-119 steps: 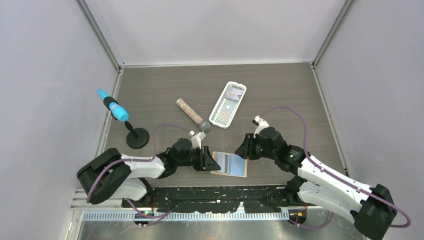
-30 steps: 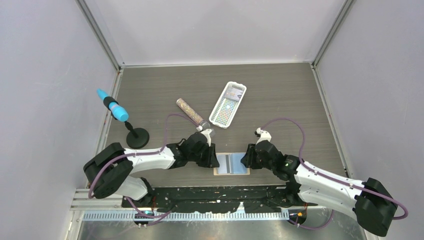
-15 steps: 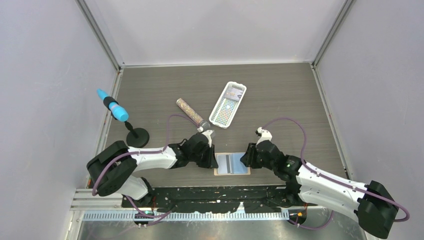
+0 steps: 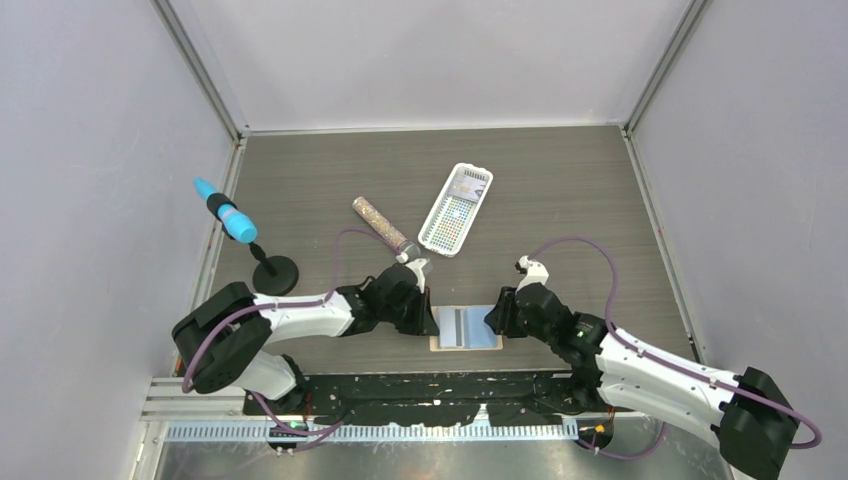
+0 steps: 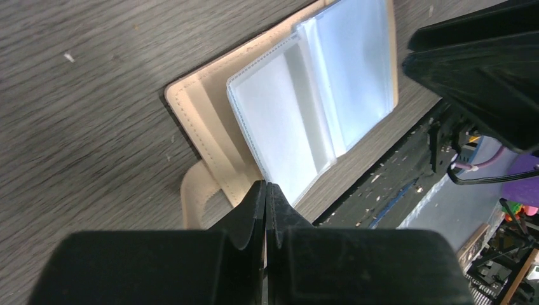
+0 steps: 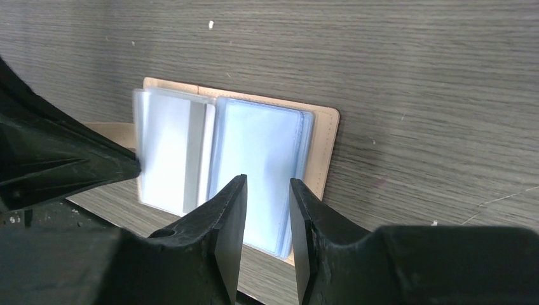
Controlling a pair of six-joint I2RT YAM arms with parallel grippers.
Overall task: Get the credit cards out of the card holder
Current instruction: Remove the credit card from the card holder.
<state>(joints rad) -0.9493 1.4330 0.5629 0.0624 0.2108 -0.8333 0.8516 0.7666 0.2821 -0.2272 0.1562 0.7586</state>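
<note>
The tan card holder (image 4: pixel 438 343) lies open and flat near the table's front edge, with its shiny bluish pockets (image 4: pixel 478 326) facing up. A pale credit card with a dark stripe (image 4: pixel 459 325) sits in the left pocket; it also shows in the right wrist view (image 6: pixel 191 152). My left gripper (image 4: pixel 431 318) is shut, its tip (image 5: pixel 266 185) on the holder's left edge by the tan cover (image 5: pixel 203 114). My right gripper (image 4: pixel 493 320) is open, its fingers (image 6: pixel 232 203) just above the right pocket (image 6: pixel 260 146), touching nothing that I can see.
A glittery tube (image 4: pixel 385 229) and a white slotted basket (image 4: pixel 456 209) lie behind the holder. A blue-tipped tool on a black stand (image 4: pixel 274 275) is at the left. The table's front edge (image 4: pixel 460 352) runs just below the holder.
Since four seconds ago the holder has come to lie flat and square, and both grippers have closed in on it. In the last second the right gripper shifted slightly right.
</note>
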